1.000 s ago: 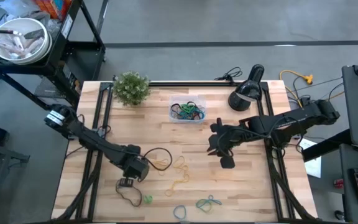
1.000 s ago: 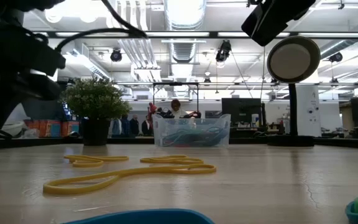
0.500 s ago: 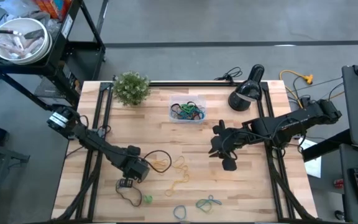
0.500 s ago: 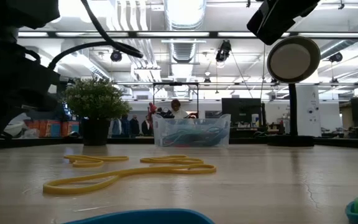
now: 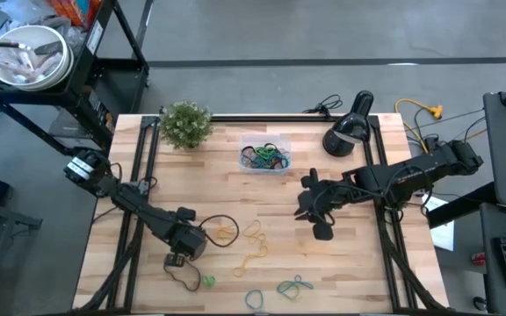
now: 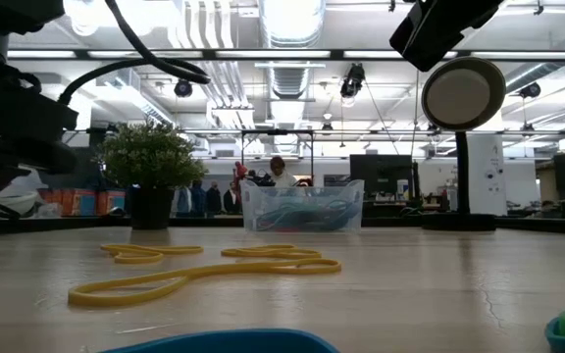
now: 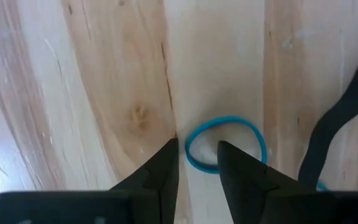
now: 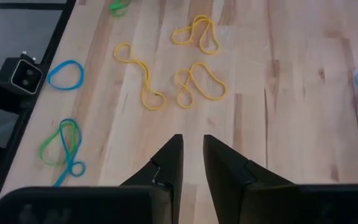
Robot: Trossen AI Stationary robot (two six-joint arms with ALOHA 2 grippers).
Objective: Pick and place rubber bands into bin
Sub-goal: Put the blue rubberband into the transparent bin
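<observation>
Blue rubber band (image 7: 225, 142) lay flat on the wooden desk (image 5: 358, 272), directly ahead of the left claw (image 7: 197, 165), whose fingers stood slightly apart with nothing between them, tips at the band's rim. Left claw (image 5: 185, 246) was low near the desk's front-left part. Right claw (image 8: 189, 158) hovered over mid-desk, fingers narrowly parted, empty; yellow rubber bands (image 8: 191, 81) lay ahead of it. The bin (image 5: 265, 159), holding bands, sat near the rear edge.
</observation>
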